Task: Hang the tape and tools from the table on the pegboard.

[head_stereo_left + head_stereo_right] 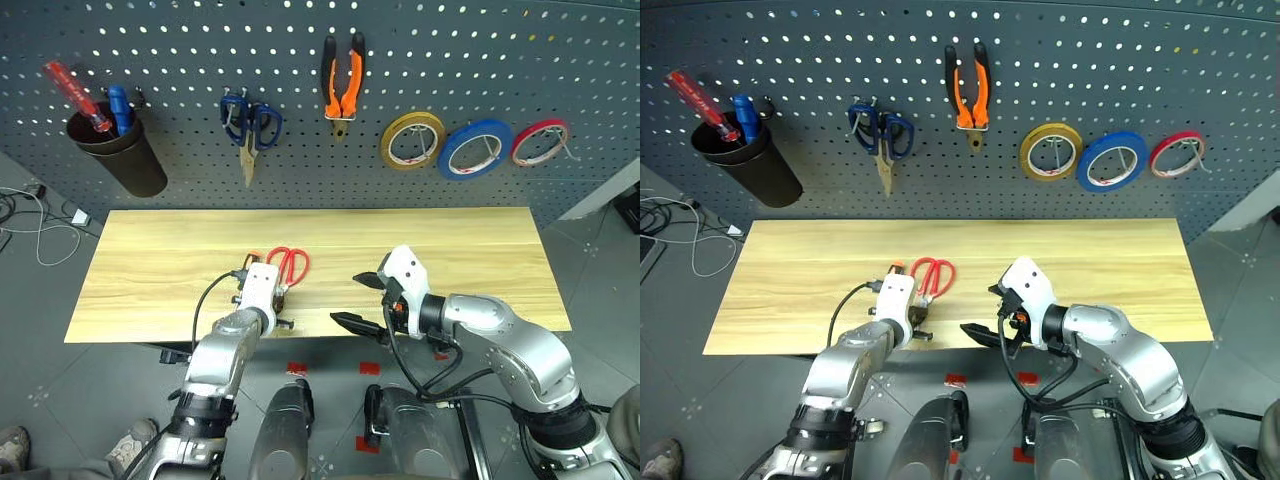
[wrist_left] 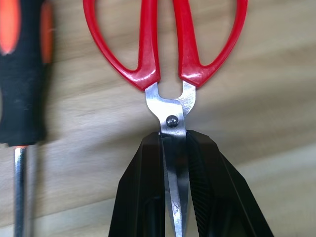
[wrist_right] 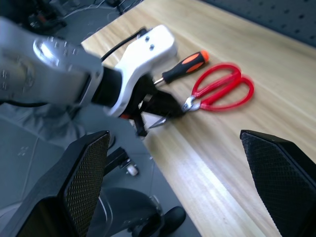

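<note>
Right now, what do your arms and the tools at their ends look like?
Both arms are silver-grey metal with white wrist housings and black cables looping alongside. The left tool and right tool each have two black wedge-shaped fingers with cross-hatched grip faces.

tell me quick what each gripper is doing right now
left gripper: shut on the blades of the red-handled scissors
right gripper: open, holding nothing

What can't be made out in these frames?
- Scissors blade tips: left wrist view, covered by the left tool shut on the blades.
- Screwdriver shaft: right wrist view, behind the left tool; handle top cut off by the edge in the left wrist view.
- Both from the head views: mostly behind the left wrist.
- The lower end of the red-handled screwdriver in the cup: hidden by the cup.
</note>
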